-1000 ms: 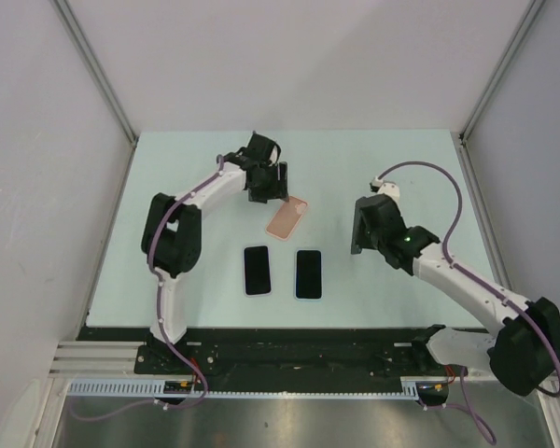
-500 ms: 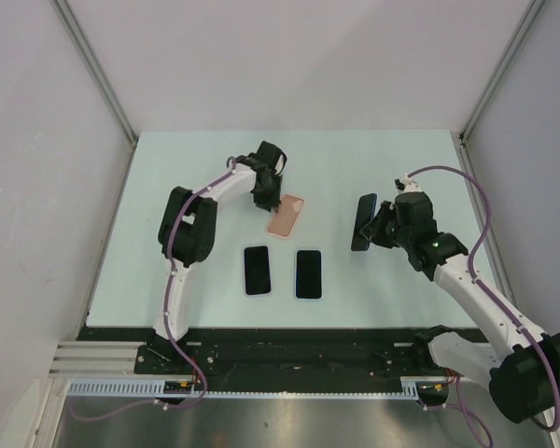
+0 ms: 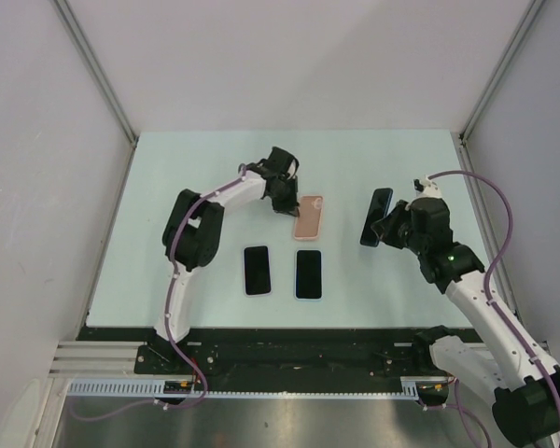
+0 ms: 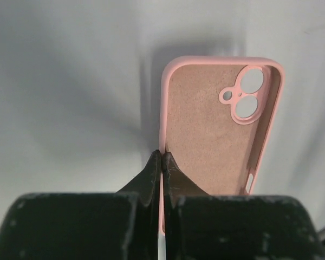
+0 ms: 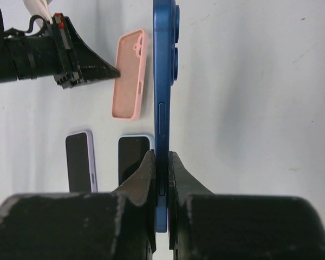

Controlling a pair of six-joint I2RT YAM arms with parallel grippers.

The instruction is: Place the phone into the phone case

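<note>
**Left gripper.** The left gripper (image 3: 290, 203) is closed on the phone case (image 3: 308, 217). In the left wrist view the fingertips (image 4: 162, 161) meet with the case's left long wall pinched between them, about midway along its length.

**Phone case.** The pink case (image 4: 216, 124) sits near the middle of the table (image 3: 168, 177) with its open side up, so the inner lining is visible. Its long axis runs roughly near to far, leaning slightly, and the camera cutout is at the far end. Whether the pinched edge is lifted off the surface cannot be determined.

**Right gripper.** The right gripper (image 3: 389, 227) is clamped on the phone (image 3: 375, 217). In the right wrist view the fingers (image 5: 147, 173) press on the two flat faces of the blue phone (image 5: 163, 81) at its nearer end.

**Phone.** The phone is held on edge, to the right of the case and apart from it. Its long axis also runs roughly near to far. The camera bump is at the far end, on the face turned away from the case.

**Other items.** Two more phones lie flat, screen up, side by side on the near side of the case: the left flat phone (image 3: 257, 270) and the right flat phone (image 3: 308, 273). Their long axes run near to far.
</note>
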